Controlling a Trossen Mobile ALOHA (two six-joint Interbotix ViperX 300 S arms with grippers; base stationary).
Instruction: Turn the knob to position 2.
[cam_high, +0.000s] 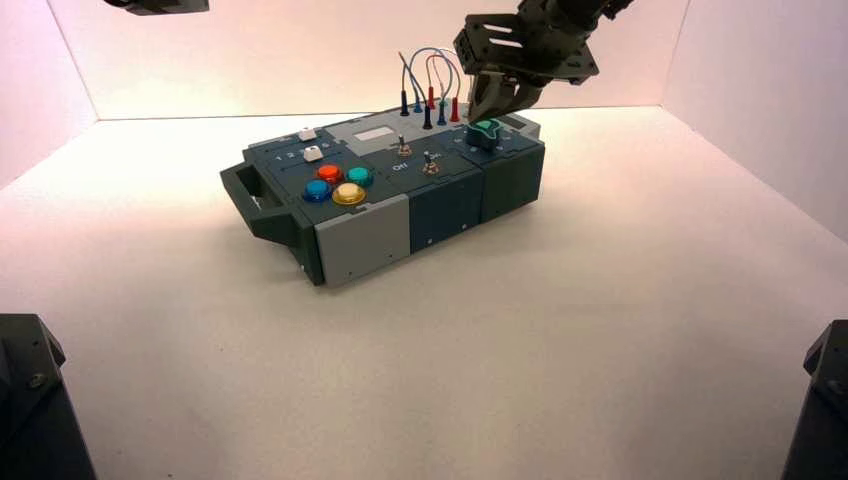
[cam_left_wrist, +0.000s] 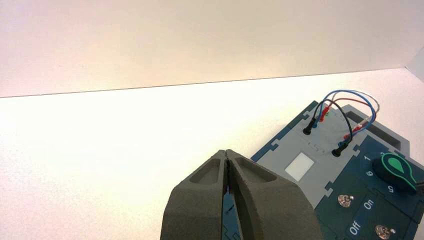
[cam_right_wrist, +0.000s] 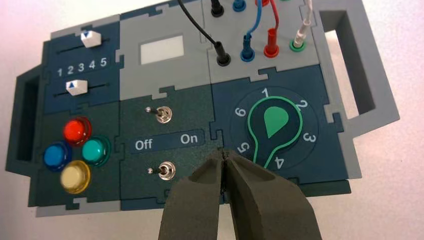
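The knob (cam_high: 485, 130), green with a teardrop top, sits at the far right end of the box (cam_high: 360, 235). In the right wrist view the knob (cam_right_wrist: 272, 125) lies in a ring of numbers 1 to 6, its narrow end between the 5 and the 4. My right gripper (cam_high: 495, 108) hovers just above and in front of the knob. Its fingers are shut with nothing between them, and the tips (cam_right_wrist: 223, 153) are close to the 5. My left gripper (cam_left_wrist: 226, 151) is shut and empty, held high off to the left, and sees the knob (cam_left_wrist: 397, 167) far off.
Looped wires (cam_high: 430, 80) stand in sockets right behind the knob. Two metal toggle switches (cam_right_wrist: 162, 115) flank an Off/On label, with coloured push buttons (cam_right_wrist: 80, 150) and two white sliders (cam_right_wrist: 90, 40) farther along. A handle (cam_right_wrist: 370, 75) sticks out beside the knob.
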